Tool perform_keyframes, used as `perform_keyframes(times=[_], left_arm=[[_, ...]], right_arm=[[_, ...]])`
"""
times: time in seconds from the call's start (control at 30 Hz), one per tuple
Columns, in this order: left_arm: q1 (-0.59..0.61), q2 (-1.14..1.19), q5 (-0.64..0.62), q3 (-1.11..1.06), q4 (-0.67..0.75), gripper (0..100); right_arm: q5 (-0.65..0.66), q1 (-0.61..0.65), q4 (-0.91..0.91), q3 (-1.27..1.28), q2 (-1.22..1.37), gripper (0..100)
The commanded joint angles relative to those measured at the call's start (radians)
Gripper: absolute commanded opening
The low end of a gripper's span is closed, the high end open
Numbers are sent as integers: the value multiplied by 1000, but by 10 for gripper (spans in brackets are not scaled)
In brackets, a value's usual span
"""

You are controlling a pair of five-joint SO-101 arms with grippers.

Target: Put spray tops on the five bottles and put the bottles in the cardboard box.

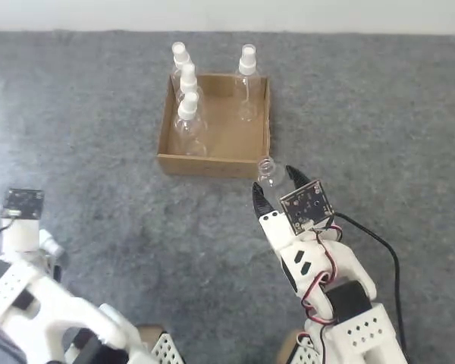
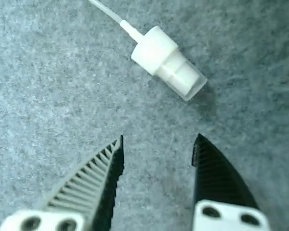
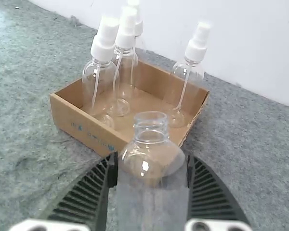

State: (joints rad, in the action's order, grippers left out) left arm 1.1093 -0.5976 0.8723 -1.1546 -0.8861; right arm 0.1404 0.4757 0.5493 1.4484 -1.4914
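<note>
Box: brown cardboard box (image 1: 205, 165), upper centre, four capped clear bottles (image 1: 188, 121) upright inside.
Open clear bottle (image 1: 266, 170): upright, clamped in right gripper (image 1: 273, 180).
White spray top (image 2: 166, 62): lying flat; left gripper (image 2: 159, 138) wide.

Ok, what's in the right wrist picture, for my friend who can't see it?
A clear plastic bottle with no top is gripped in the robot's black toothed end effector above grey carpet. Just behind it, a shallow brown cardboard box holds four clear bottles with white spray tops.
</note>
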Motion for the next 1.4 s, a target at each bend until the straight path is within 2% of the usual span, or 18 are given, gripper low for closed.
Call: perform_keyframes(times=[0.0, 0.43, 0.7, 0.87, 1.0, 1.1, 1.37], left_arm=[[-2, -3, 18, -65, 115, 213], [-29, -9, 14, -91, 133, 200], [-8, -3, -98, 36, 127, 174], [-12, -3, -101, 36, 138, 174], [-14, 0, -169, 22, 245, 174], [-34, 0, -172, -18, 315, 174], [-112, -2, -175, -104, 331, 174]], right_arm=[[31, -4, -15, -11, -19, 104], [31, 28, -10, -9, -19, 104], [31, 28, -10, -9, -19, 104], [31, 28, -10, -9, -19, 104], [31, 28, -10, -9, -19, 104], [31, 28, -10, -9, -19, 104], [32, 28, -10, -9, -19, 104]])
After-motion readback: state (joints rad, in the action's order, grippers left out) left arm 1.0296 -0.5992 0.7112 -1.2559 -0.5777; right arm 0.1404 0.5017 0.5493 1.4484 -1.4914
